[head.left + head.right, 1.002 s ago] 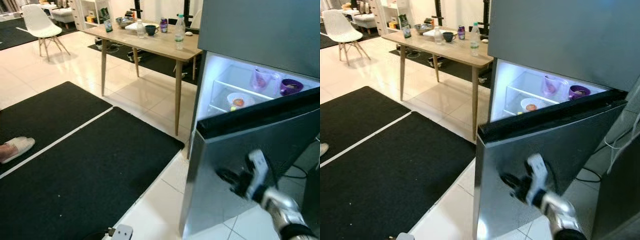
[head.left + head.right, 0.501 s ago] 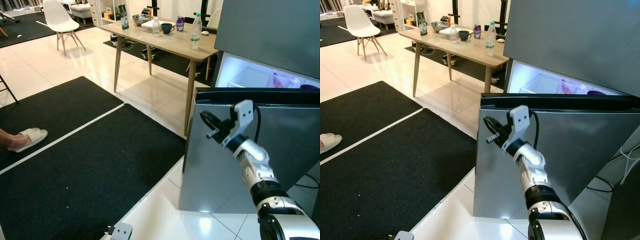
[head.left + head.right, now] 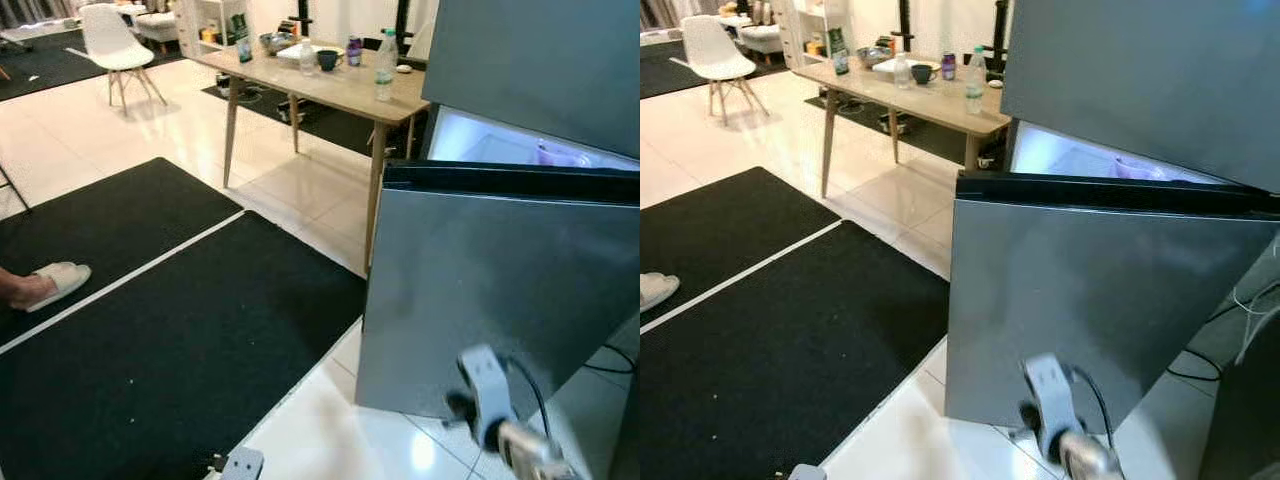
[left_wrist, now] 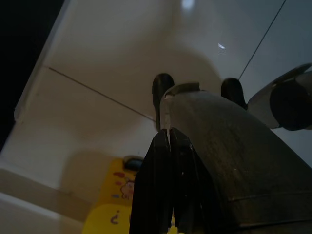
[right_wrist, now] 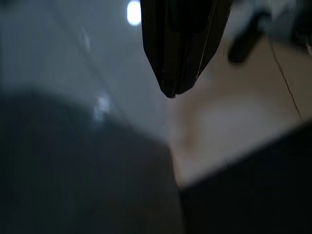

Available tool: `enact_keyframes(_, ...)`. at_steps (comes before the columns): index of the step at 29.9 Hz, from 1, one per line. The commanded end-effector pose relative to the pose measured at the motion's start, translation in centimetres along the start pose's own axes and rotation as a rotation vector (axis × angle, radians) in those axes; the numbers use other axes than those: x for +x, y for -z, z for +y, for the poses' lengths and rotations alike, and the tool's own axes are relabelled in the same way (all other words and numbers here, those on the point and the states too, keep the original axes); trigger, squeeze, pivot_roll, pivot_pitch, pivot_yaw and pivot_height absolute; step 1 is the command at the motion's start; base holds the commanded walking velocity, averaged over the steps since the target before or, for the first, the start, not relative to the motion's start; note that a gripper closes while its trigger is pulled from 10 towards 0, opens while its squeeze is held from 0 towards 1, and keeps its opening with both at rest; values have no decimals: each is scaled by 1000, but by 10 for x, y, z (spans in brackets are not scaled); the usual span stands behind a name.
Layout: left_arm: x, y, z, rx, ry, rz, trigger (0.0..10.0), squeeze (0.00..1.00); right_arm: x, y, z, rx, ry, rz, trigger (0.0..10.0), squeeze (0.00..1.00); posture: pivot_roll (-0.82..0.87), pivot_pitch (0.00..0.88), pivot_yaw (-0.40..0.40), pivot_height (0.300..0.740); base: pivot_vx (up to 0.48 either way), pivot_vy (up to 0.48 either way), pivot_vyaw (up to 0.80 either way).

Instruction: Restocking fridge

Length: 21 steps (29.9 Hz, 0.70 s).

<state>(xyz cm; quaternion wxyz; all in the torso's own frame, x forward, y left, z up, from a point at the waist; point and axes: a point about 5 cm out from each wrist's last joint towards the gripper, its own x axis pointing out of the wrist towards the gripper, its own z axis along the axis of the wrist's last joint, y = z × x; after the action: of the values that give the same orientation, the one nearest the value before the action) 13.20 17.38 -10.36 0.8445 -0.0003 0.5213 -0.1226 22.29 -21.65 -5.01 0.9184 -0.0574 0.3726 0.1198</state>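
Far left: a foot in a slipper (image 3: 45, 283) on a black mat (image 3: 180, 340). Behind, table (image 3: 330, 88) w/ bottles, can, mug. Right: fridge (image 3: 1140, 60), door (image 3: 1090, 300) nearly closed, lit gap above. Right gripper (image 5: 181, 46) hangs low before door, fingers pressed together, empty. Left gripper (image 4: 168, 185) idle, fingers together.

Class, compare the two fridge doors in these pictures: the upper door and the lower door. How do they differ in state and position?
The upper door sits flat against the fridge body, while the lower door stands ajar. Behind the lower door's black top edge the lit interior shows; the upper door shows no gap. The right hand hangs low in front of the lower door, well below the upper door. Both doors share a plain grey metallic finish.
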Motion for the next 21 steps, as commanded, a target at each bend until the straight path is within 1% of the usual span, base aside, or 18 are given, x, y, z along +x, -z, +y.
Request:
enact_keyframes(1,0,7,-2,-30,-5,27,10000,0,-6,21,-2,39,38,84,10000,0,-49,0,-32,740,0,0,0)
enact_keyframes(2,0,7,-2,-30,-5,27,10000,0,-6,21,-2,39,38,84,10000,0,-49,0,-32,740,0,0,0)
enact_keyframes(6,-1,9,0,3,-7,59,10000,0,-27,78,3,90,109,282,10000,0,-56,0,-25,740,0,0,0)
enact_keyframes(7,-1,9,0,3,-7,59,10000,0,-27,78,3,90,109,282,10000,0,-56,0,-25,740,0,0,0)
enact_keyframes(9,-1,11,1,13,-13,68,10000,0,-38,102,7,101,138,370,10000,0,-58,0,-24,740,253,0,0)
enact_keyframes(10,-1,11,1,13,-13,68,10000,0,-38,102,7,101,138,370,10000,0,-58,0,-24,740,259,0,0)
enact_keyframes(12,-2,11,2,16,-16,71,10000,0,-50,122,11,93,149,451,10000,0,-58,0,-24,740,266,0,0)
enact_keyframes(13,-2,12,3,17,-17,71,10000,0,-53,128,12,90,150,472,10000,0,-58,0,-24,740,274,0,0)
enact_keyframes(15,-2,11,3,15,-17,69,10000,0,-55,131,13,87,151,485,10000,0,-50,0,-27,740,274,0,0)
enact_keyframes(18,-2,12,3,13,-17,69,10000,0,-56,132,13,90,154,489,10000,0,-52,0,-26,740,275,0,0)
enact_keyframes(21,-2,12,3,16,-13,72,10000,0,-56,130,10,106,181,471,10000,0,-61,0,-23,740,279,0,0)
